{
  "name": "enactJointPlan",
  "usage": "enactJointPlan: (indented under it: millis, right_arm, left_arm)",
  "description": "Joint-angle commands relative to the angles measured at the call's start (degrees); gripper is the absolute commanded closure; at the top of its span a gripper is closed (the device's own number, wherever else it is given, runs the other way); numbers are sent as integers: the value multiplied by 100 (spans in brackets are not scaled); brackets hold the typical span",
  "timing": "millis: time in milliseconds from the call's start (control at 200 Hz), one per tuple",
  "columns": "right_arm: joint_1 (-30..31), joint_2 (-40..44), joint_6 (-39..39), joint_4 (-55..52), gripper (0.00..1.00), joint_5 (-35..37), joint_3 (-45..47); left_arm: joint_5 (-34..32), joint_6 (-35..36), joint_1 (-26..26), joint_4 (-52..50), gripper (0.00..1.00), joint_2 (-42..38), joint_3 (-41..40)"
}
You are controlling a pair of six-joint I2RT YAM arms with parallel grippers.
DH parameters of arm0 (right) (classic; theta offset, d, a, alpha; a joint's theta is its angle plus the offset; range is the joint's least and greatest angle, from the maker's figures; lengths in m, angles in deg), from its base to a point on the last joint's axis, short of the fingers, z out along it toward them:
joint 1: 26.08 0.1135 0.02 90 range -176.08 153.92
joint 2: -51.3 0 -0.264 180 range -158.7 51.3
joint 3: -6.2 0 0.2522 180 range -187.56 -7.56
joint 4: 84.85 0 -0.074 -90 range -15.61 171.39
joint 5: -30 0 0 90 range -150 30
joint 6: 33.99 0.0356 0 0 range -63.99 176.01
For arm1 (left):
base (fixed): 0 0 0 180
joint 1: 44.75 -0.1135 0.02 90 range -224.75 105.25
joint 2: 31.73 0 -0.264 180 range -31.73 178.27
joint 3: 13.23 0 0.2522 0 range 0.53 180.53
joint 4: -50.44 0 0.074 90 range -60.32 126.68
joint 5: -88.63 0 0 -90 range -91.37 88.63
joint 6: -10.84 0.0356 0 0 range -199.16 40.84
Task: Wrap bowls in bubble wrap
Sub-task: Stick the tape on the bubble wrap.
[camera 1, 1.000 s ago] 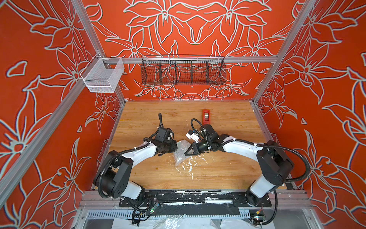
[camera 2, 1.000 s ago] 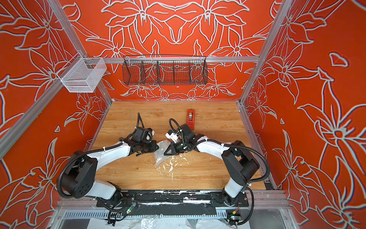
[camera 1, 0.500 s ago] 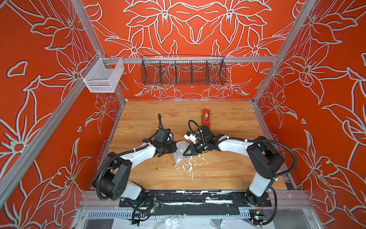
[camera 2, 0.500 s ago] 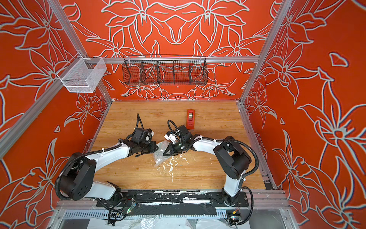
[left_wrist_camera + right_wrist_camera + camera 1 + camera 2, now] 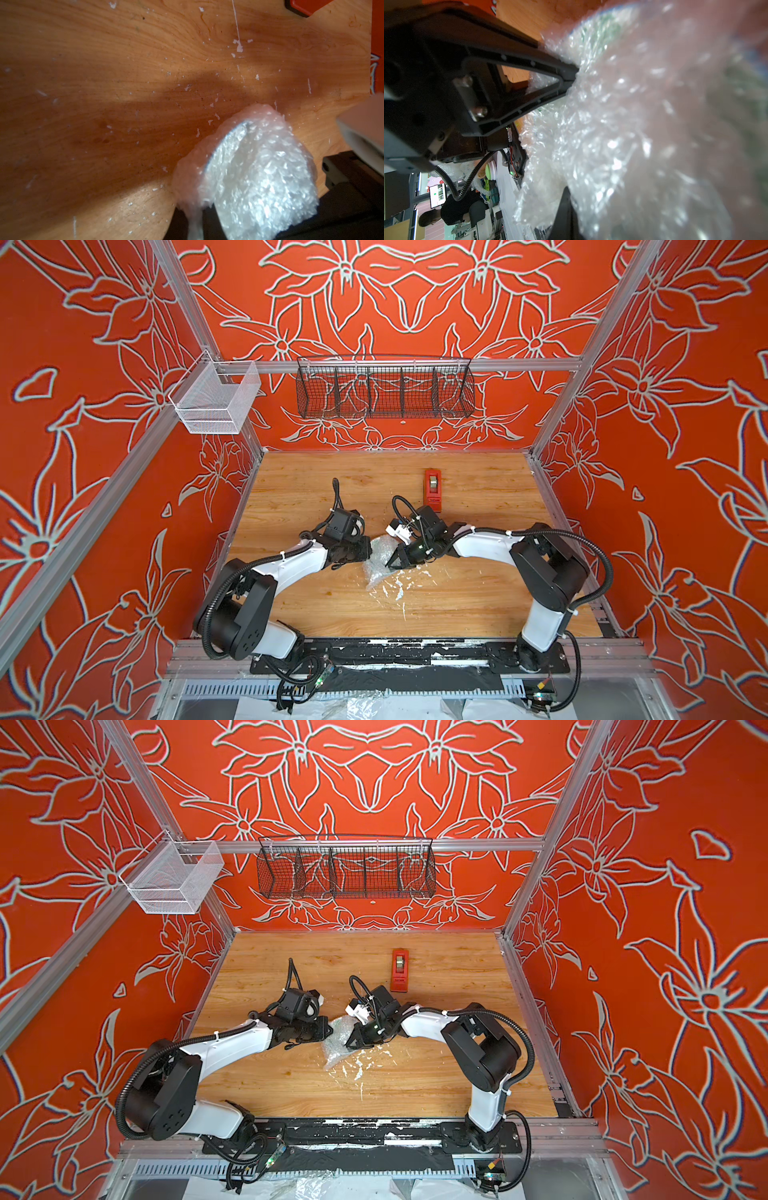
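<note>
The bowl (image 5: 245,166) lies bundled inside the bubble wrap (image 5: 380,560), mid-table between both arms. Its rim and green leaf pattern (image 5: 593,29) show faintly through the whitish film. My left gripper (image 5: 368,553) sits at the bundle's left side, shut on a twisted strip of wrap that runs down between its dark fingers (image 5: 180,226). In the right wrist view its black fingers (image 5: 542,64) meet on the film. My right gripper (image 5: 391,565) touches the bundle's right side, shut, with wrap draped over its finger (image 5: 564,212). A loose tail of wrap (image 5: 338,1052) trails toward the table's front.
A red tape dispenser (image 5: 432,489) lies behind the right gripper on the wooden table (image 5: 478,593). White flecks are scattered on the wood in front of the bundle. A black wire basket (image 5: 384,387) hangs on the back rail and a white mesh basket (image 5: 216,400) on the left rail.
The right arm has folded its elbow inward, and its gripper has slid a little left and forward against the bundle. The left arm has barely moved.
</note>
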Motion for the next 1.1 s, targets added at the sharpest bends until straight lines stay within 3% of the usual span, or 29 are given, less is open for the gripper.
enactJointPlan:
  millis: [0,250,505,1091]
  right_arm:
    - [56,99,-204,-10,98,166,177]
    - [73,399,-603,-112,78,193,392]
    - [73,741,-845,-328,75,427,469]
    - [73,1678,-477,-252,62,1224,785]
  left_arm:
    - [56,-54,46,55,100,28,25]
    - [-12,-137,46,3,100,144,112]
    - [-39,-179,46,-40,100,199,183]
    - [-10,-152,46,-85,100,102,166]
